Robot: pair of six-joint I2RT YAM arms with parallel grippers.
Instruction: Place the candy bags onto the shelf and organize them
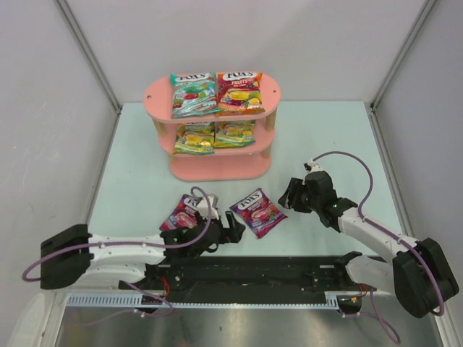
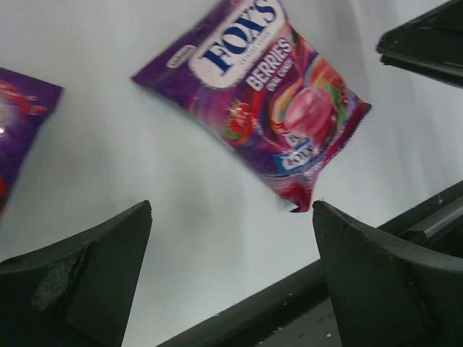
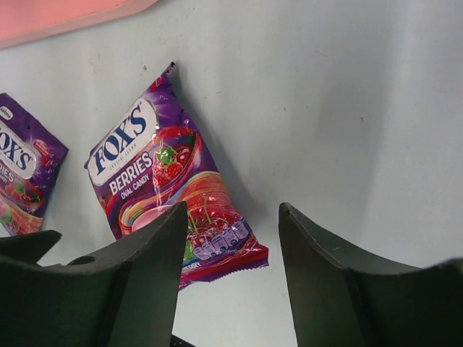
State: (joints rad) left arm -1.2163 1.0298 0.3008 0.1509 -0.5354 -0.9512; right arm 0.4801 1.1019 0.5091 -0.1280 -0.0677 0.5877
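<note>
The pink shelf (image 1: 217, 168) stands at the back middle. A teal bag (image 1: 193, 94) and a red-orange bag (image 1: 239, 92) lie on its top tier. Two yellow-green bags (image 1: 195, 137) (image 1: 234, 133) lie on the middle tier. Two purple bags lie flat on the table: one in the middle (image 1: 258, 212) (image 2: 260, 94) (image 3: 170, 181), one to its left (image 1: 182, 213) (image 2: 18, 123) (image 3: 22, 173), partly under my left arm. My left gripper (image 1: 233, 231) (image 2: 231, 210) is open and empty, just near-left of the middle purple bag. My right gripper (image 1: 288, 195) (image 3: 231, 213) is open and empty, just right of that bag.
A black rail (image 1: 246, 271) runs along the table's near edge. Grey side walls (image 1: 43, 130) close in the pale green table (image 1: 325, 137) on the left, right and back.
</note>
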